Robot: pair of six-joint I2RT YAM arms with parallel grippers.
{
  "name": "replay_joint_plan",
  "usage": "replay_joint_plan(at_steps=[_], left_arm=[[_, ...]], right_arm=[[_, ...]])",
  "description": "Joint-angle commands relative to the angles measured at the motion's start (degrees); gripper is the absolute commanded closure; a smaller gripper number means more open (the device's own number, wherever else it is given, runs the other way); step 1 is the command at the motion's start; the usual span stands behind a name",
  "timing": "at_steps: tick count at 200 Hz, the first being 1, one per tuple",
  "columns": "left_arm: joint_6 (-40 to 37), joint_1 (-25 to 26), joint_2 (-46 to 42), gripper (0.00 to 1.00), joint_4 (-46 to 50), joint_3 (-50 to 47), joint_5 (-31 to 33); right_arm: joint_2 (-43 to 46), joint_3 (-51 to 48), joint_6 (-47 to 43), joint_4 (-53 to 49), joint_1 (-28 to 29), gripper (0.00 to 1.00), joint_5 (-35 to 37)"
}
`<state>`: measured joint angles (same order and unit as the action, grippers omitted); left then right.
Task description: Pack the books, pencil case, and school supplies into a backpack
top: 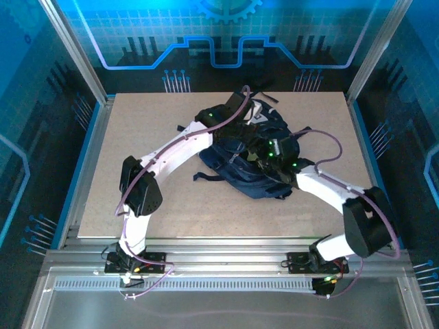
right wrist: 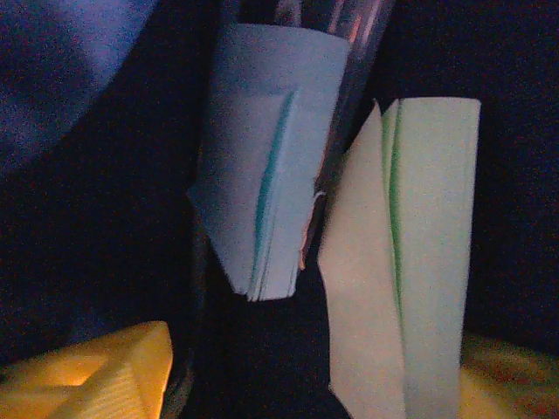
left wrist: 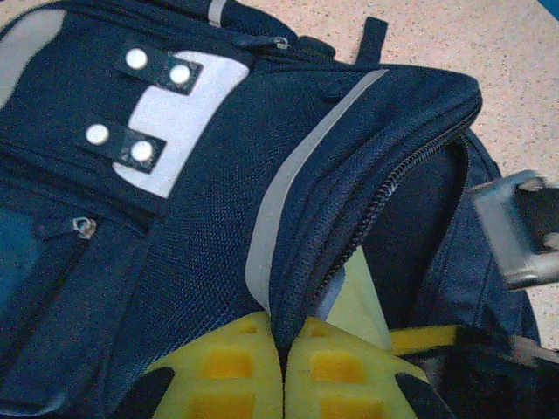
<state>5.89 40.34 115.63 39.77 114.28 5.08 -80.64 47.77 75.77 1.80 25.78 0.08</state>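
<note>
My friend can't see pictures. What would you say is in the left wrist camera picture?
The left pincer, its yellow fingers shut, pinches the zipper rim of the dark navy backpack at its open mouth. A pale green book peeks out inside, and the tan table shows behind.

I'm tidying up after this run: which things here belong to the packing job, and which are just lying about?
Part of the job:
- dark navy fabric backpack with grey stripes
- pale teal square pad, inside it
- pale green thin book, inside it

Just there:
- beige speckled tabletop
- blue-lit enclosure panels
</note>
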Motion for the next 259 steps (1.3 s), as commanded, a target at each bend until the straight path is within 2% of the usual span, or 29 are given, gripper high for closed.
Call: replay_joint_plan(at_steps=[1, 18, 48, 58, 79, 101, 145, 187, 215, 232, 243, 259], left_arm=[[-0.8, 0.5, -4.7, 0.99, -10.5, 2.0, -1.2], [-0.9, 0.1, -5.0, 0.99, -10.9, 1.7, -1.1], [-0.9, -0.4, -5.0, 0.99, -11.0, 1.4, -1.2], [-0.9, -0.4, -5.0, 0.99, -10.9, 1.3, -1.1], [-0.4, -0.4, -5.4, 0.99, -11.4, 0.4, -1.5], [0.1, -0.4, -5.5, 0.99, -11.3, 0.3, -2.0], [1.5, -0.4, -6.2, 0.98, -11.6, -0.6, -3.2], [2.8, -0.4, -6.3, 0.98, -12.1, -1.7, -4.0], [3.3, -0.4, -6.1, 0.96, -11.9, -2.3, -4.5], [3.5, -0.4, -6.5, 0.88, -11.7, -3.0, -4.3], [3.8, -0.5, -7.2, 0.73, -11.9, -3.9, -4.0], [4.9, -1.3, -8.6, 0.50, -12.5, -5.9, -4.1]], right_arm=[[7.2, 2.3, -6.1, -8.8, 0.2, 0.25, 1.2], [9.4, 4.3, -10.6, -14.5, -1.8, 0.21, 0.9], [11.0, 4.4, -17.2, -19.7, -7.1, 0.21, -4.2], [10.9, 4.2, -19.5, -20.1, -8.7, 0.27, -5.1], [9.4, 3.9, -22.5, -18.5, -11.4, 0.50, -7.0], [7.0, 4.9, -24.4, -17.6, -11.8, 0.65, -9.0], [1.3, 4.9, -22.9, -12.4, -9.2, 0.71, -12.4], [-6.7, 6.7, -18.8, 0.2, -5.6, 0.82, -17.3], [-9.1, 9.3, -19.5, -0.5, -5.6, 0.84, -19.6], [-6.4, 8.8, -21.8, -4.7, -6.6, 0.81, -18.7], [-3.4, 8.1, -24.1, -8.6, -7.0, 0.78, -16.9], [1.7, 8.0, -27.6, -16.6, -7.1, 0.65, -13.4]])
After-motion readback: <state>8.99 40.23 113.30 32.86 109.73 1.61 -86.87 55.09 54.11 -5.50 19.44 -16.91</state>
